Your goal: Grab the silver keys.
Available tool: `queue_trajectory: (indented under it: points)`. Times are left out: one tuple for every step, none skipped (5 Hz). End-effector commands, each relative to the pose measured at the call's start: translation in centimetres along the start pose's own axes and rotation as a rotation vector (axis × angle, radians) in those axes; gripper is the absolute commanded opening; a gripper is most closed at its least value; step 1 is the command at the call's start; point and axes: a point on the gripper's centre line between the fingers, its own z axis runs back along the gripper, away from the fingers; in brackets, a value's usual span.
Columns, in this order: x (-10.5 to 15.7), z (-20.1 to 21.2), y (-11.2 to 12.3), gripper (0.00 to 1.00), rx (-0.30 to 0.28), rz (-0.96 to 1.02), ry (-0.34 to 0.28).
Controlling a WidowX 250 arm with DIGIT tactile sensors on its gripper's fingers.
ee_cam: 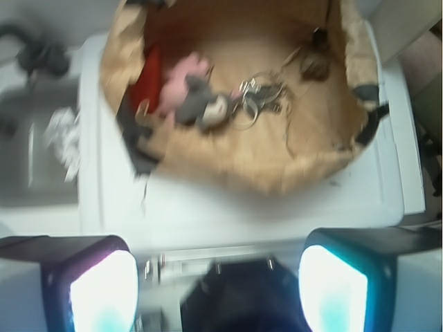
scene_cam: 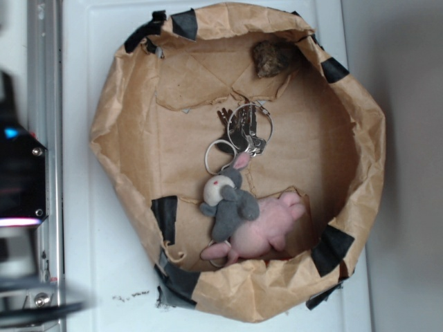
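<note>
From the left, the gripper (ee_cam: 218,277) waits outside the paper-lined basket (scene_cam: 118,104), jaws spread wide with nothing between them. Inside, the grey plush mouse (scene_cam: 232,202) lies at six o'clock; just above it, near centre, rest the silver keys (scene_cam: 247,129). They look light, stiff and slippery, so pinching the bunched blades seems safest.
</note>
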Motion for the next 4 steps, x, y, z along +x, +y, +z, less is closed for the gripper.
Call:
queue_trajectory:
  points:
    - [6.6,-1.6,1.3,1.0,-0.05,0.21,-0.109]
    - [8.7,-4.3,2.8,1.0,-0.12,0.261,-0.116]
    - [9.9,-6.7,5.0,1.0,-0.097,0.309,-0.16]
    - [10.3,-8.2,5.8,1.0,-0.059,0.303,-0.21]
